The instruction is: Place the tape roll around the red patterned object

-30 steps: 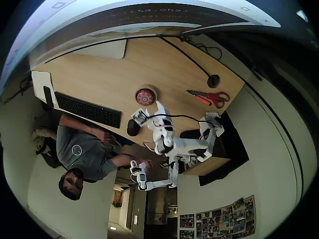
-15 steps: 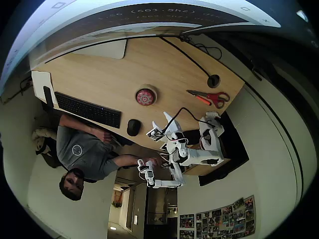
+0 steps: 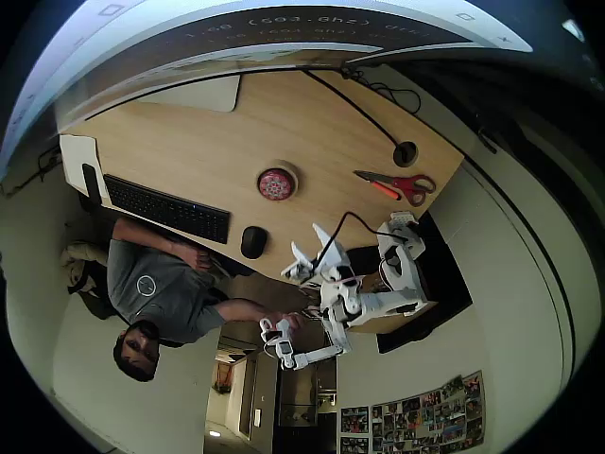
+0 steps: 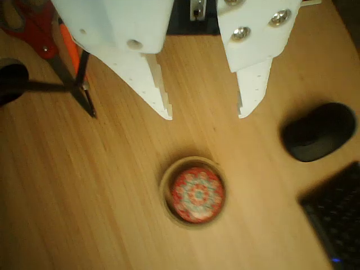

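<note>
Two white fingers of the gripper [image 4: 203,115] spread wide and empty; below them, tape roll [image 4: 167,203] rings red patterned object [image 4: 197,193]

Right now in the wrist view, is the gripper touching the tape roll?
No. The gripper hangs open above the desk, clear of the tape roll, which rings the red patterned object.

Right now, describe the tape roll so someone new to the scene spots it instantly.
On the wooden desk, look between the black keyboard and the red-handled scissors. The tape roll is the pale tan ring lying flat there, below the open pincer in the wrist view. Nothing else encircles the red patterned object.
</note>
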Available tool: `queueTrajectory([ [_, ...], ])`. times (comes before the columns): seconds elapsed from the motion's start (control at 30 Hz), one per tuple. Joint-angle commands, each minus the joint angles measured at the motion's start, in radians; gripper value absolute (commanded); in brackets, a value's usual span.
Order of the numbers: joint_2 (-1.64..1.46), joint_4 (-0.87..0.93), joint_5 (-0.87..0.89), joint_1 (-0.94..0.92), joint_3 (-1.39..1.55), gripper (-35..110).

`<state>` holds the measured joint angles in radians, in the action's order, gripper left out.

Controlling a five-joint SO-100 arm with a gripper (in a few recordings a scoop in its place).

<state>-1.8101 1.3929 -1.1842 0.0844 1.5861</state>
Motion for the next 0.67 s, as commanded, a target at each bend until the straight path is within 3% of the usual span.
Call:
queueTrajectory([
  [0.0, -0.008, 0.115, -0.018, 0.021, -0.17, 30],
  [0.2, 0.015, 0.268, -0.005, 0.04, -0.35, 30],
  [0.63, -0.005, 0.278, 0.005, 0.061, -0.36, 29],
])
